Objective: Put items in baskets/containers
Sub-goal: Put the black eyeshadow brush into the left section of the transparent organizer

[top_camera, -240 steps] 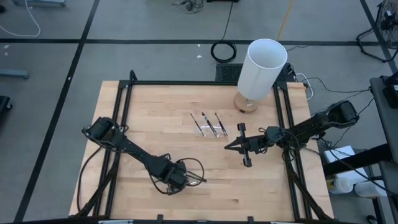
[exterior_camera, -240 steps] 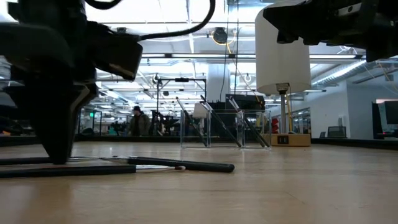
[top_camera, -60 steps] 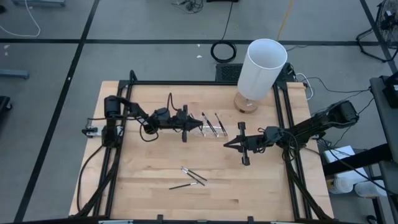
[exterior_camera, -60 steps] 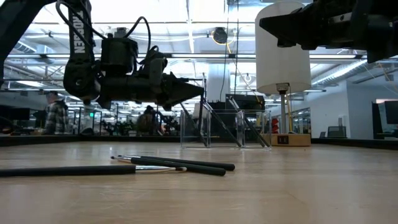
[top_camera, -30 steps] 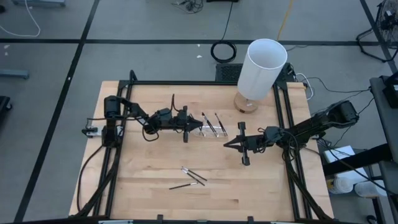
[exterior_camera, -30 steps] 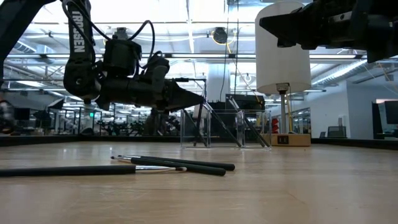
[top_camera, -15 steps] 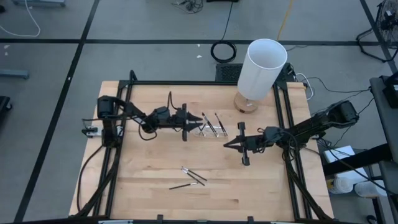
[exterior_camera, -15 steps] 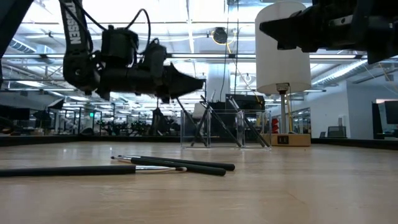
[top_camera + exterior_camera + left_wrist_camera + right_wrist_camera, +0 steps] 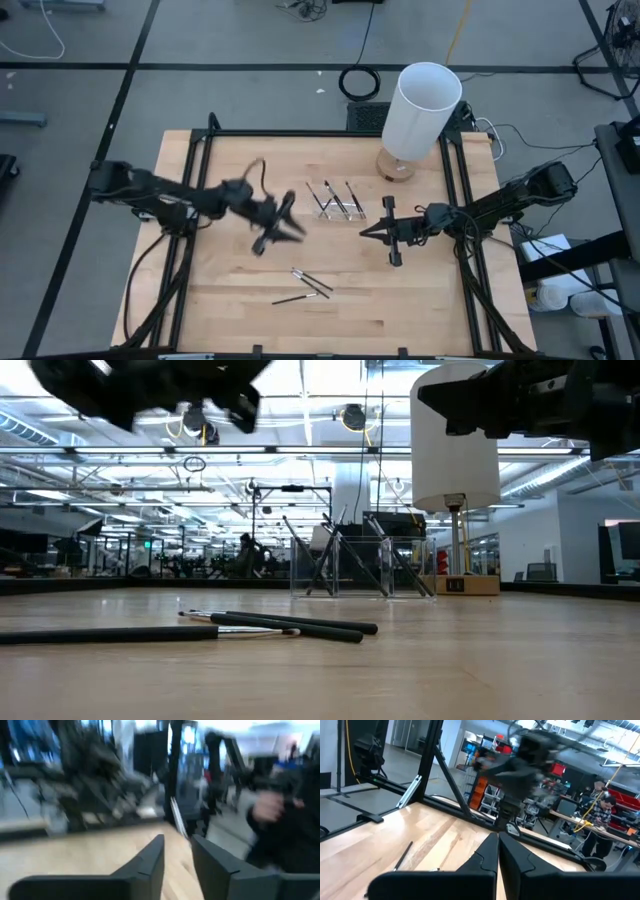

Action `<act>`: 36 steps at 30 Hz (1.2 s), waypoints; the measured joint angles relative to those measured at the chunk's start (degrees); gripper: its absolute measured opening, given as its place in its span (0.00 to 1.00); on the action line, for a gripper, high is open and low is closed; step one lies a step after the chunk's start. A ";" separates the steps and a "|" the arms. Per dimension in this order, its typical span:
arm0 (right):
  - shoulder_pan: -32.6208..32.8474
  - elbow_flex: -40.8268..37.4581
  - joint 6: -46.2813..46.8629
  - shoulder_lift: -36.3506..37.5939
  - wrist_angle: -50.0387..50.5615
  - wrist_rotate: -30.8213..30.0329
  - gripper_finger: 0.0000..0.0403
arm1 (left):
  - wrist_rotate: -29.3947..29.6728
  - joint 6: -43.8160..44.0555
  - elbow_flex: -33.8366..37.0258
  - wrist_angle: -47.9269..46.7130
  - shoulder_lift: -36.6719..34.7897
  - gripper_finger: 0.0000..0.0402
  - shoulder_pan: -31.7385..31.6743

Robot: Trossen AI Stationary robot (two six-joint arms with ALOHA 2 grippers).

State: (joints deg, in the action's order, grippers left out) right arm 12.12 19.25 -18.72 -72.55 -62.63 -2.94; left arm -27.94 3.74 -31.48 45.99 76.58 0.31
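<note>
The counter (image 9: pixel 240 310) is a pale wooden surface enclosed by a black metal frame (image 9: pixel 300 133). A tall white cylinder (image 9: pixel 422 110) stands upright on a round wooden base (image 9: pixel 394 168) at the counter's far right corner. A coiled black cable (image 9: pixel 360 82) lies on the grey floor (image 9: pixel 90 110) beyond the far edge. A person (image 9: pixel 603 809) is visible in the background of the right wrist view.

open-plan robotics lab, ceiling trusses (image 9: pixel 300 455)
</note>
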 joint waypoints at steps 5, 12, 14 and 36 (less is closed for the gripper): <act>0.00 0.00 0.00 0.00 -0.11 0.02 0.00 | 21.43 -0.49 0.00 -18.92 -5.41 0.08 16.34; 0.01 0.00 0.32 0.00 0.19 0.02 0.00 | 52.95 11.39 0.00 -25.26 -3.92 0.02 36.61; 0.05 0.00 2.02 0.02 0.00 0.04 0.00 | 60.22 13.61 0.07 -23.77 -2.91 0.01 40.49; 1.12 0.00 2.42 0.02 -1.87 0.04 0.00 | 57.61 40.49 -47.04 -82.43 31.77 0.04 40.94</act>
State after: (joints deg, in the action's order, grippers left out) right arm 13.23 19.25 -16.30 -72.53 -64.50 -2.90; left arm 29.67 44.23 -78.52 -36.44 108.35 41.26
